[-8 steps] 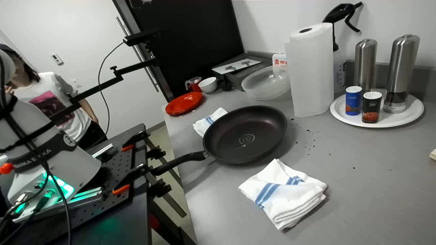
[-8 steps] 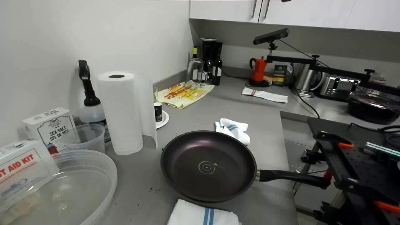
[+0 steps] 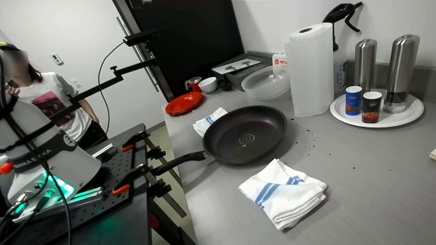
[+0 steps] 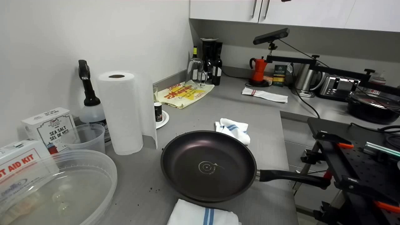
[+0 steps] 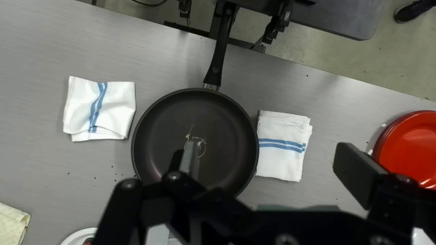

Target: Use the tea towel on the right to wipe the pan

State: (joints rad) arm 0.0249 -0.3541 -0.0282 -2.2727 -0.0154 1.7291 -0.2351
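Observation:
The black pan (image 3: 245,136) lies on the grey counter in both exterior views (image 4: 209,165) and below the gripper in the wrist view (image 5: 204,115). A folded white tea towel with blue stripes lies right of the pan in the wrist view (image 5: 282,146); it shows partly behind the pan (image 3: 203,123) and cut off at the bottom edge (image 4: 193,215) in the exterior views. A similar towel lies left of the pan in the wrist view (image 5: 115,105), also in both exterior views (image 3: 289,200) (image 4: 236,131). My gripper (image 5: 270,161) is open and empty, above the counter; the exterior views do not show it.
Red plates (image 3: 184,103) lie beyond the towel, also in the wrist view (image 5: 412,153). A paper towel roll (image 3: 310,75), a clear plastic tub (image 3: 265,85) and a white plate (image 3: 413,110) with shakers and mills stand along the wall. Dark crumbs (image 3: 313,139) lie beside the pan. The pan handle (image 4: 290,176) overhangs the counter edge.
The person behind the robot has shifted slightly. The pan and both towels have not moved.

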